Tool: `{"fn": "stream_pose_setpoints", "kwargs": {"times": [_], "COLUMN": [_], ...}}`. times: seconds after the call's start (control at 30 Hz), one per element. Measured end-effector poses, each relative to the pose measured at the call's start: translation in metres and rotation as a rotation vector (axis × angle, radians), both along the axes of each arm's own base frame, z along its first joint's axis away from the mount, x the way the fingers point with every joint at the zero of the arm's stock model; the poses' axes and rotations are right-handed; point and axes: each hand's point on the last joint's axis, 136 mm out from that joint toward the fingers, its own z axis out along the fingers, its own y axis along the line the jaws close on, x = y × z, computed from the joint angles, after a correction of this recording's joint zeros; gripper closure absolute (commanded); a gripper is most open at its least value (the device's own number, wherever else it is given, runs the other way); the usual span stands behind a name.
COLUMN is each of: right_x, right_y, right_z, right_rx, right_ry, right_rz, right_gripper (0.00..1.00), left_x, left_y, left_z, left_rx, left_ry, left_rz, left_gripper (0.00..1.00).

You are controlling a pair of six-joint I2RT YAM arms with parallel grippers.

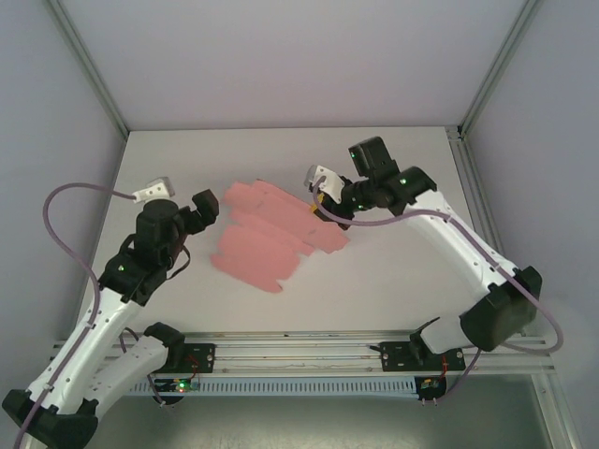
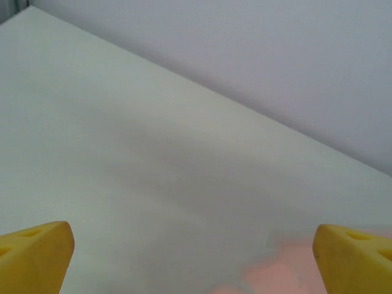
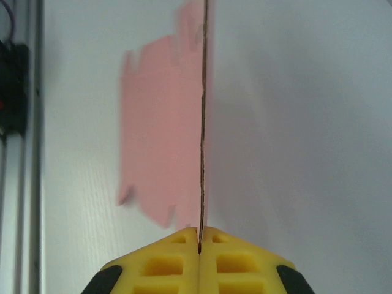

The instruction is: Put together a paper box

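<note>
1. The paper box [image 1: 267,238], a flat pink die-cut sheet of thin card with notched flaps and tabs, lies unfolded near the middle of the plain white counter [image 1: 393,271], slanting from far right to near left in the top view
2. The right pincer [image 1: 325,208] is at the sheet's far right end
3. In the right wrist view its yellow fingers [image 3: 165,266] are pressed tight together on an edge of the card, which runs away from them edge-on as a thin dark line
4. Left of that line the rest of the pink sheet spreads over the counter, blurred, with its jagged tabs at the top and bottom
5. The left pincer [image 1: 208,206] is just beside the sheet's left edge; it does not touch the card
6. In the left wrist view its yellow fingertips [image 2: 33,254] stand far apart at the two bottom corners, gaping wide with nothing gripped; between them lies bare counter, with a blurred patch of the pink card by the right-hand fingertip
</note>
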Motion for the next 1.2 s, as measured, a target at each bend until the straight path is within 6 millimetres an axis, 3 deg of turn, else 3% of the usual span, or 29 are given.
{"fn": "stream_pose_setpoints", "kwargs": {"times": [0.13, 0.3, 0.43, 0.6, 0.73, 0.87, 1.07, 1.2], "right_x": [0.02, 0.045, 0.056, 0.054, 0.053, 0.053, 0.057, 0.057], "right_y": [-0.01, -0.016, -0.009, 0.003, 0.005, 0.006, 0.006, 0.006], "right_z": [-0.023, -0.075, -0.101, -0.1, -0.099, -0.097, -0.09, -0.09], "right_rx": [-0.154, -0.326, -0.401, -0.391, -0.378, -0.369, -0.342, -0.337], "right_ry": [-0.049, -0.073, -0.124, -0.176, -0.182, -0.182, -0.175, -0.16], "right_rz": [0.009, 0.051, 0.103, 0.166, 0.179, 0.18, 0.159, 0.143], "right_gripper": [1.0, 1.0, 1.0, 1.0, 1.0, 1.0, 1.0, 1.0], "left_x": [0.017, 0.045, 0.062, 0.078, 0.083, 0.078, 0.072, 0.065], "left_y": [-0.001, -0.008, -0.015, -0.026, -0.052, -0.079, -0.095, -0.111], "left_z": [-0.006, -0.053, -0.077, -0.099, -0.107, -0.114, -0.129, -0.127], "left_rx": [0.039, 0.049, 0.053, 0.061, 0.032, 0.002, -0.016, -0.04], "left_ry": [0.047, 0.183, 0.239, 0.275, 0.277, 0.286, 0.322, 0.308], "left_rz": [0.009, -0.014, -0.064, -0.131, -0.283, -0.451, -0.565, -0.665], "left_gripper": [0.0, 0.0, 0.0, 0.0, 0.0, 0.0, 0.0, 0.0]}}
